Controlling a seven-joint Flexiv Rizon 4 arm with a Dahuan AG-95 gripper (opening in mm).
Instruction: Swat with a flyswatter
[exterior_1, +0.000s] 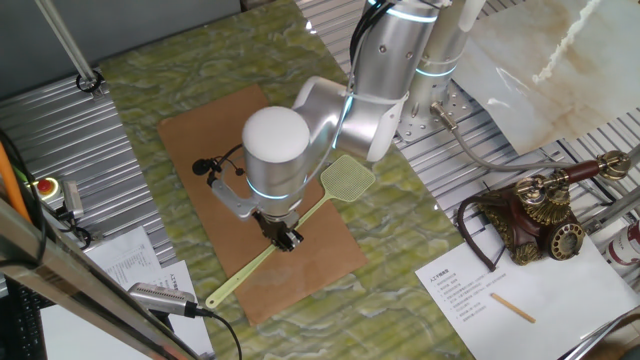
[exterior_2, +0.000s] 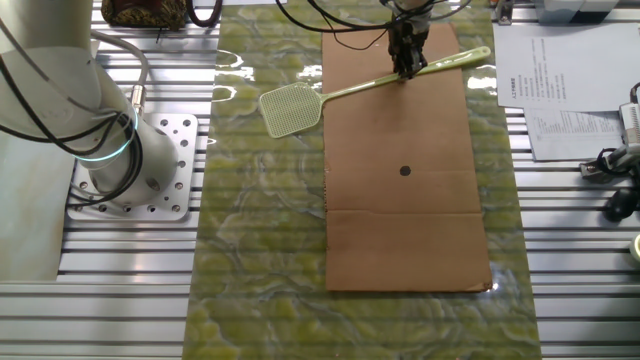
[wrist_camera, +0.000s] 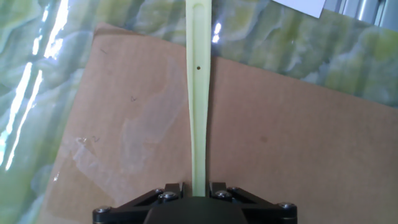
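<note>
The pale yellow-green flyswatter (exterior_1: 300, 225) lies slantwise over the brown board (exterior_1: 330, 260); its mesh head (exterior_1: 347, 178) sticks out past the board's edge above the green marbled cloth. My gripper (exterior_1: 288, 238) is shut on the thin handle about midway along it. In the other fixed view the swatter (exterior_2: 350, 90) runs from its head (exterior_2: 291, 108) at the left to its handle end at the right, with the gripper (exterior_2: 407, 68) on the handle. In the hand view the handle (wrist_camera: 198, 93) runs straight up from between the gripper's (wrist_camera: 199, 190) fingers.
A small black dot (exterior_2: 405, 170) marks the middle of the board (exterior_2: 405, 230). An antique brass telephone (exterior_1: 535, 215) and paper sheets with a tan wooden stick (exterior_1: 511, 307) lie at the right. A black piece with cable (exterior_1: 207, 167) is fixed to my wrist, above the board.
</note>
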